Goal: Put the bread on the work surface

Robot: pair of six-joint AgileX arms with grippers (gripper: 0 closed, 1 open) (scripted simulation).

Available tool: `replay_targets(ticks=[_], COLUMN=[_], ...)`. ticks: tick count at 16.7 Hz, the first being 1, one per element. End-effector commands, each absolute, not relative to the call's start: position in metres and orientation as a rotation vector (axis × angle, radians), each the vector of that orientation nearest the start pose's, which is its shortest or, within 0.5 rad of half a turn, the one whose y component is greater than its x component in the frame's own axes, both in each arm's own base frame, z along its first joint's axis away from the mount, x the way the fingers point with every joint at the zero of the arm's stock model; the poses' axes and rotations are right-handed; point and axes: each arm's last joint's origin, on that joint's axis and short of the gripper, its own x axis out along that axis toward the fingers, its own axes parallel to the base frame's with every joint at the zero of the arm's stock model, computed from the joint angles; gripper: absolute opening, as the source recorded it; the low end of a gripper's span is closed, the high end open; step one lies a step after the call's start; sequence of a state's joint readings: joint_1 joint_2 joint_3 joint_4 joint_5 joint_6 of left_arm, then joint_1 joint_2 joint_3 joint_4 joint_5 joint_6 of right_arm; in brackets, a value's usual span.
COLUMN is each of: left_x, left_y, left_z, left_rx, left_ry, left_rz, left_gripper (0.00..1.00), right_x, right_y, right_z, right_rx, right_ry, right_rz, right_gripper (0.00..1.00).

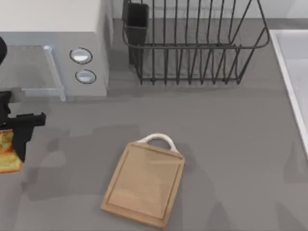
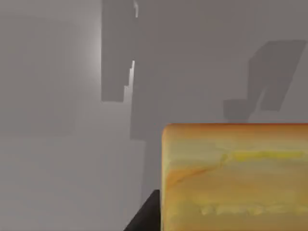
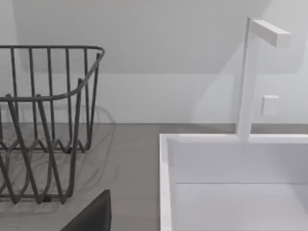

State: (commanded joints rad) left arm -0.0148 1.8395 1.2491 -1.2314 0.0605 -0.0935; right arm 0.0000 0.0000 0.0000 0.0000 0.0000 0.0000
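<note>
Bread [image 1: 8, 153] hangs at the worktop's left edge, pinched between the fingers of the left gripper [image 1: 17, 137] and apparently lifted off the worktop so it can travel. Its target, the work surface [image 1: 144, 185], lies bare near the front edge's middle, well apart. The right arm seems parked by the sink [image 3: 166, 192]; whether its gripper is open I cannot tell.

My left gripper [image 1: 17, 132] is cut by the top view's left edge, as is the bread [image 1: 8, 151]; my fingers' grip is hidden behind the slice
</note>
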Motion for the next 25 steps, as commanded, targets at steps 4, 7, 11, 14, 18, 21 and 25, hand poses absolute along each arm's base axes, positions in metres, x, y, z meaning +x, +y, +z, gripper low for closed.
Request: replay_targets(ticks=[4,7,11,14,18,21,25], left_x=[0.305,0.303,0.296,0.29,0.281,0.278,0.276], left_y=[-0.061,-0.105,-0.16,-0.194,-0.232,-0.25,-0.262], left_z=[0.163,0.156,0.149,0.149,0.157,0.17,0.184], left_rx=[-0.308,-0.482,-0.699,-0.839,-0.992,-1.096,-1.193], left_ry=[1.86,1.812,1.665,1.521,1.355,1.269,1.213], left_rz=[0.347,0.647,1.0,1.171,1.24,1.223,1.195], left_gripper=[0.0,0.0,0.0,0.0,0.0,0.0,0.0], right_x=[0.106,0.106,0.106,0.106,0.106,0.106,0.106], right_y=[-0.001,-0.001,-0.001,-0.001,-0.001,-0.001,-0.001], right_z=[0.16,0.16,0.16,0.16,0.16,0.16,0.16], right_rx=[0.0,0.0,0.0,0.0,0.0,0.0,0.0], right_ry=[0.0,0.0,0.0,0.0,0.0,0.0,0.0], right_rz=[0.0,0.0,0.0,0.0,0.0,0.0,0.0], right_gripper=[1.0,1.0,1.0,1.0,1.0,1.0,1.0])
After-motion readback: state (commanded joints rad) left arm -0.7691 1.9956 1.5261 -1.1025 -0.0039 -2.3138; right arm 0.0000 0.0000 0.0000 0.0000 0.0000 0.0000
